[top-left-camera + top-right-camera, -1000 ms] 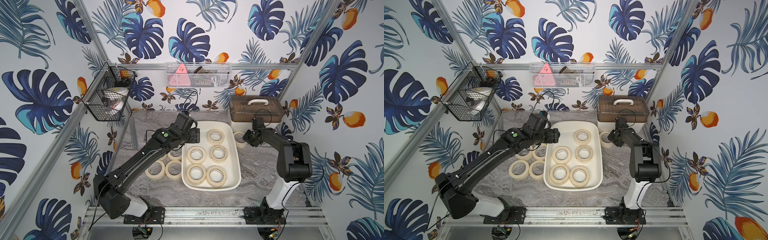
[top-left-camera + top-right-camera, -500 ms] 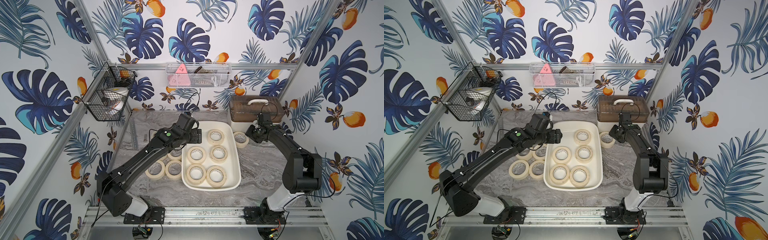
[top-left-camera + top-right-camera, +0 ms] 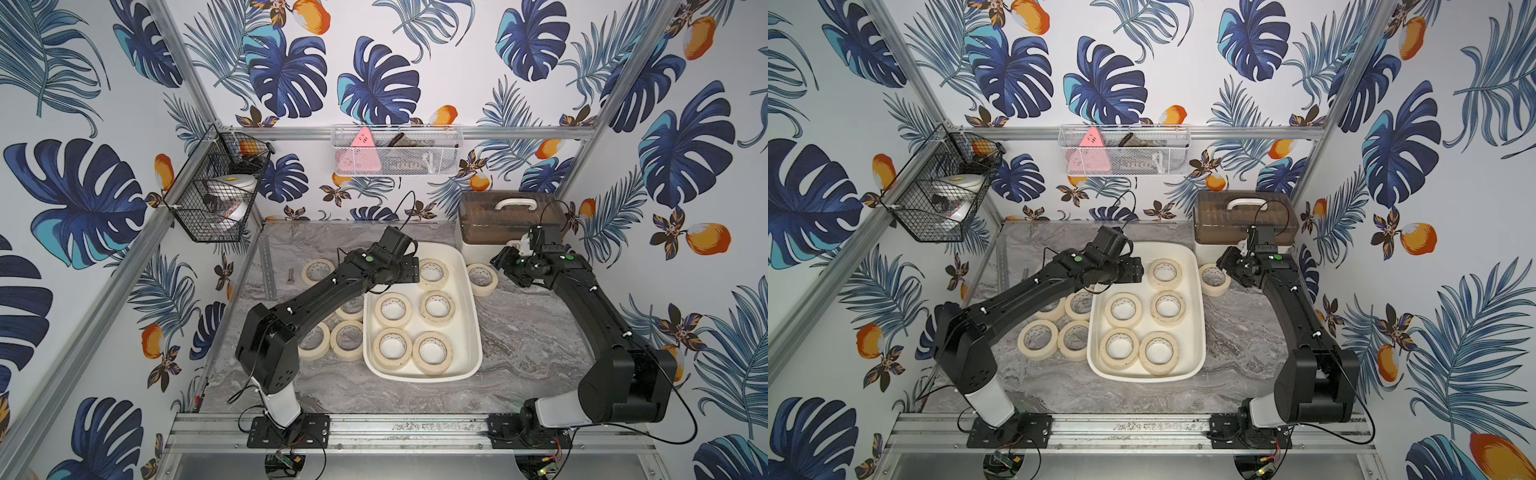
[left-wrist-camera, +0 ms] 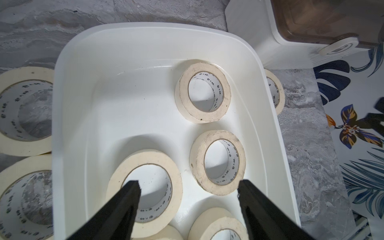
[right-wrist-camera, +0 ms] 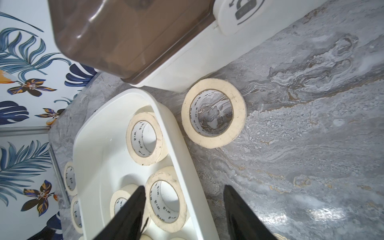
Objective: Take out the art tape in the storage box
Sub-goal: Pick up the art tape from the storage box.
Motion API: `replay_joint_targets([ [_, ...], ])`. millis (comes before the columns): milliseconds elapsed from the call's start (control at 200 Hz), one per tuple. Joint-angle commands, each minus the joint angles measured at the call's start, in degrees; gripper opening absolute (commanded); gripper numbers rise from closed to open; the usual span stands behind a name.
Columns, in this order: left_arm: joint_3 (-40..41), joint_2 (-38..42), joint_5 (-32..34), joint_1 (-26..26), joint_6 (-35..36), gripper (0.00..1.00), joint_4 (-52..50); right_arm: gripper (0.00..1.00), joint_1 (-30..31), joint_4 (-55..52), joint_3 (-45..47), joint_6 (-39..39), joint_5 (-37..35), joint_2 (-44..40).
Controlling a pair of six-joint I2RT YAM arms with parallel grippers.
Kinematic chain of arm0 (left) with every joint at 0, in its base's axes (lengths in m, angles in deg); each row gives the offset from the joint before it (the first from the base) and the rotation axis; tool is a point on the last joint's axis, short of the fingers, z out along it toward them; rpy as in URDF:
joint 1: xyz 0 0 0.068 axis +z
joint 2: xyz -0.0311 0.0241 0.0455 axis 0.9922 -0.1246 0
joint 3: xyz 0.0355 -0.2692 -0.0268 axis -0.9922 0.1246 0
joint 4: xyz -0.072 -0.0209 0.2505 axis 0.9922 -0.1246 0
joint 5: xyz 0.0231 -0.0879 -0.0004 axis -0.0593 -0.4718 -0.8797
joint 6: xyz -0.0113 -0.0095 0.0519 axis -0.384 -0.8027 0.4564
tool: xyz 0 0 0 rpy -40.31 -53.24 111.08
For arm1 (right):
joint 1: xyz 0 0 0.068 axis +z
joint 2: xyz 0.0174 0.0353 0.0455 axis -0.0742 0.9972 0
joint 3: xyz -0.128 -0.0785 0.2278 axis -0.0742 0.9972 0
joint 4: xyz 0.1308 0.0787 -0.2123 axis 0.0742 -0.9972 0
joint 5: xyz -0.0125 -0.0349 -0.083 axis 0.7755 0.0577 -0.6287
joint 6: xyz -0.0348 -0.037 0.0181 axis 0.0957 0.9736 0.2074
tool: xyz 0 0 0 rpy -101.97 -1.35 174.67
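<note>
The grey marble worktop (image 3: 532, 340) carried the white lidless storage box (image 3: 419, 376). A cream case with a brown see-through lid (image 3: 490, 224) stood beyond the box's far right corner.

The left pincer (image 4: 188, 185) was poised above the far end of the box, jaws wide and empty. The right pincer (image 5: 184, 188) was outside the box, above the worktop by its right rim, jaws partly apart with nothing between them.

Five cream rolls of art tape (image 3: 437, 308) lay flat inside the box with their cores upright, so there was no long axis to align with. Several more rolls (image 3: 349, 340) lay on the worktop outside the left wall. A lone roll (image 3: 482, 279) lay on the worktop just beside the right pincer, between box and case.

Governing relation: in the left wrist view the nearest boxed roll (image 4: 143, 187) lay beneath the left pincer, slightly to one side, with one finger (image 4: 122, 207) overlapping its core opening. A second roll (image 4: 217, 162) lay just ahead, and a third roll (image 4: 202, 94) further ahead near the end wall.

Assessment: the left arm was the nearer to the boxed rolls. A straight descent with one finger inside the core and one outside the tape wall would likely suit. The task was judged partly done, with five rolls remaining.
</note>
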Motion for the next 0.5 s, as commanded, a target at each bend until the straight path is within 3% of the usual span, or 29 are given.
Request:
replay_joint_targets([
  [0, -2.0, -3.5, 1.41, 0.05, -1.64, 0.81, 2.46, 0.63, 0.04, -1.87, 0.72, 0.73, 2.48, -2.27],
  [495, -12.28, -21.76, 4.62, 0.01, -2.52, 0.75, 4.03, 0.65, 0.04, -5.51, 4.36, 0.55, 5.72, -10.1],
])
